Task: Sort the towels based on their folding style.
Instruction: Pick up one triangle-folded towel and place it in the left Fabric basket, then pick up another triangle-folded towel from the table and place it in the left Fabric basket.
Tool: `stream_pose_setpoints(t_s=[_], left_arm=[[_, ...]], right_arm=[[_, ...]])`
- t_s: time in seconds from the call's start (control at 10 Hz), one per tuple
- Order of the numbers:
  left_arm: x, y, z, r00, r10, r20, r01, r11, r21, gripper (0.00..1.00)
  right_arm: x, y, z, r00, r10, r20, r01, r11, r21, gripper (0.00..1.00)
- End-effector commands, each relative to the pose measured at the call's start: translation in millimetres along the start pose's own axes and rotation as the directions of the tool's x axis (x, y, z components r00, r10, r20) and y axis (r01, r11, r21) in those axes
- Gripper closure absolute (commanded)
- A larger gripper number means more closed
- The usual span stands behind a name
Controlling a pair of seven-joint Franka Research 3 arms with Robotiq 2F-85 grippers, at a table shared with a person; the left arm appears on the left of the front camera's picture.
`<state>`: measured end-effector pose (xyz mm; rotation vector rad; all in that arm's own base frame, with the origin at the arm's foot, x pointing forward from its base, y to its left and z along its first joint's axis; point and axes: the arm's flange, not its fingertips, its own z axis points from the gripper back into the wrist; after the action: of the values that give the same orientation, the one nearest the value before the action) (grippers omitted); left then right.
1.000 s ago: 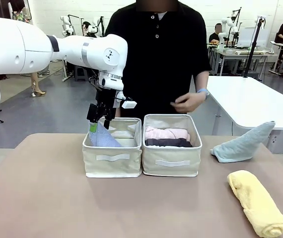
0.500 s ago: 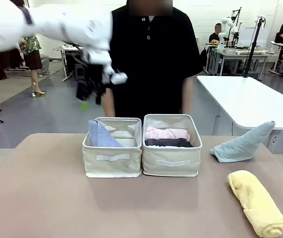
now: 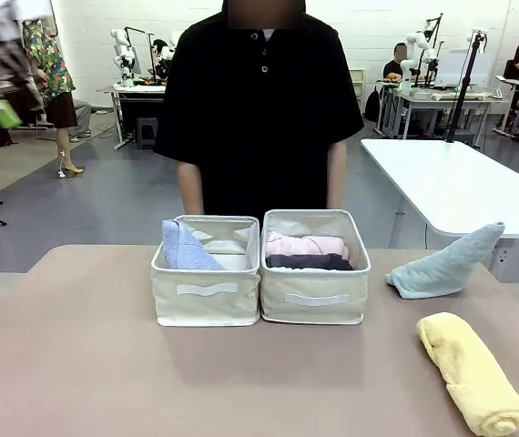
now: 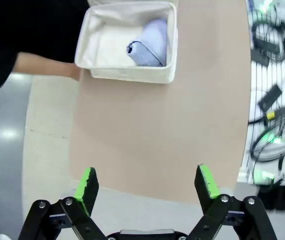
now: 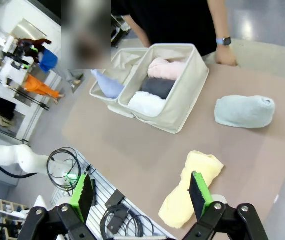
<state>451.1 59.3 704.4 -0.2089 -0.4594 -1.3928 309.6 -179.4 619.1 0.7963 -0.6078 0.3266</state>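
Observation:
The lavender-blue towel [image 3: 182,248], folded into a wedge, stands in the left beige bin [image 3: 207,296]. In the right bin [image 3: 314,299] lie a pink roll [image 3: 305,244] and a dark grey roll [image 3: 310,262]; the right wrist view also shows a white roll [image 5: 145,102] there. A pale teal wedge [image 3: 446,264] and a yellow roll [image 3: 469,371] lie on the table at the right. My left gripper [image 3: 5,114], blurred, is high at the far left, open and holding nothing [image 4: 147,182]. My right gripper [image 5: 141,194] hangs open and holding nothing, high over the yellow roll [image 5: 190,195].
A person in a black shirt [image 3: 264,109] stands right behind the bins, one hand [image 5: 226,56] at the table's far edge. A white table [image 3: 460,187] stands at the back right. Cables [image 4: 275,135] lie off the table's side below my left gripper.
My left arm has risen from over the left bin and swung up and away to the left. The person's raised hand has dropped. The towels have not moved.

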Motion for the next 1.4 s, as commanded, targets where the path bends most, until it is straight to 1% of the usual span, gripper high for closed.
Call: stream_pose_setpoints(t_s=[0.0,0.1,0.2,0.3,0.9,1.0,1.1,1.3], left_arm=[[-40.5,-17.1,-23.1,0.983,0.060,0.176,-0.076,0.993,0.089,0.00],[-60.6,-17.7,-22.2,0.976,0.100,0.194,-0.113,0.992,0.058,0.00],[-61.6,-5.5,-31.0,0.985,0.121,0.126,-0.119,0.992,-0.029,0.00],[-69.8,-15.2,-1.9,0.981,0.126,0.150,-0.133,0.990,0.042,0.00],[-70.3,-14.3,-1.7,0.980,0.122,0.160,-0.130,0.990,0.045,0.00],[-89.8,-5.2,7.3,0.940,0.103,0.324,-0.098,0.995,-0.031,0.00],[-104.3,0.7,10.9,0.888,0.085,0.451,-0.075,0.996,-0.039,0.00],[-125.6,-0.5,7.7,0.792,0.085,0.605,-0.087,0.996,-0.027,0.00]], right_arm=[[2.1,-0.3,0.5,1.000,0.016,0.014,-0.016,1.000,0.023,0.00],[2.1,-0.3,0.5,1.000,0.016,0.014,-0.016,1.000,0.023,0.00],[2.1,-0.3,0.5,1.000,0.016,0.014,-0.016,1.000,0.023,0.00],[2.1,-0.3,0.5,1.000,0.016,0.014,-0.016,1.000,0.023,0.00],[2.1,-0.3,0.5,1.000,0.016,0.014,-0.016,1.000,0.023,0.00],[2.1,-0.3,0.5,1.000,0.016,0.014,-0.016,1.000,0.023,0.00],[2.1,-0.3,0.5,1.000,0.016,0.014,-0.016,1.000,0.023,0.00],[2.1,-0.3,0.5,1.000,0.016,0.014,-0.016,1.000,0.023,0.00]])
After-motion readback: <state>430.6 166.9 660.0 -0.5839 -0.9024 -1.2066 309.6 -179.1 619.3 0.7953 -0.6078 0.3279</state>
